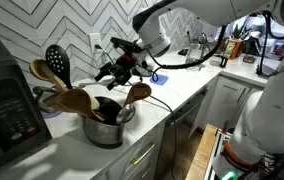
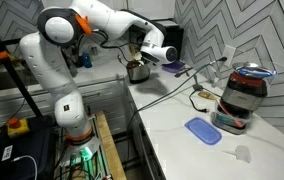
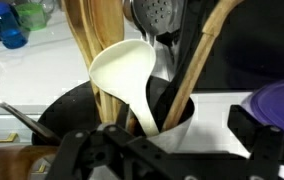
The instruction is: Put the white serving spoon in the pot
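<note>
The white serving spoon (image 3: 125, 72) fills the middle of the wrist view. Its cream-white bowl is up and its slim handle runs down into the dark inside of the steel pot (image 3: 67, 112). It stands among tan wooden spoons and a black slotted spoon (image 3: 158, 14). My gripper (image 3: 167, 148) is open, with a dark finger on either side of the handle's lower end and a wide gap between them. In both exterior views the gripper (image 1: 118, 71) (image 2: 148, 54) hovers just above the pot (image 1: 107, 132) (image 2: 137, 72). I cannot make out the white spoon there.
A black appliance (image 1: 7, 110) stands beside the pot. A purple dish (image 3: 278, 105) lies close on the counter. A cable trails along the white counter (image 1: 182, 92). An appliance with red near its top and a blue lid (image 2: 202, 130) sit further along. The tiled wall is close behind.
</note>
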`<act>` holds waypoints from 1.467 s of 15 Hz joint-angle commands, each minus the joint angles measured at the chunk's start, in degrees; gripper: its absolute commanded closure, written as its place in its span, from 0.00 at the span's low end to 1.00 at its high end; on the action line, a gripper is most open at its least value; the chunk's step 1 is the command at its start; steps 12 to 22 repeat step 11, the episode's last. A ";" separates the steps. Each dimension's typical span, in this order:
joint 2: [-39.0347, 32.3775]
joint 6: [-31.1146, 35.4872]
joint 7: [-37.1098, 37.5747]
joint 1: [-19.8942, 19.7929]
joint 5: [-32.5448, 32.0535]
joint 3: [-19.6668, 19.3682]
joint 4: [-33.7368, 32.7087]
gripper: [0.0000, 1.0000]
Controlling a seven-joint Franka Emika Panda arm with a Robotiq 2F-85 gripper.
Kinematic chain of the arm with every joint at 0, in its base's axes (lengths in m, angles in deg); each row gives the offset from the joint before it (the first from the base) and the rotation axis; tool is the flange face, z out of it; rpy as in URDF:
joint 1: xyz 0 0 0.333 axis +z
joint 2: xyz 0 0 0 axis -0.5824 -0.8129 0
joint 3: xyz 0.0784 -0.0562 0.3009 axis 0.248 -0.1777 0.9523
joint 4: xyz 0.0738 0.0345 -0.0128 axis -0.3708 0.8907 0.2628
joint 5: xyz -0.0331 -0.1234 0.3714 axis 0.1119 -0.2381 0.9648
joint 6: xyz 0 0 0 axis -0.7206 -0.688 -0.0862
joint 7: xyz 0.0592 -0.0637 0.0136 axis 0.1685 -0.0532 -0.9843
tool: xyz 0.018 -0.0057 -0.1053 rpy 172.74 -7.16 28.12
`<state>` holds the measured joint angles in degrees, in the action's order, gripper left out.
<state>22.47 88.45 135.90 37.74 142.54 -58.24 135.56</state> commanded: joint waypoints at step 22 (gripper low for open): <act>27.46 26.97 13.21 -5.03 -5.31 3.77 17.99 0.00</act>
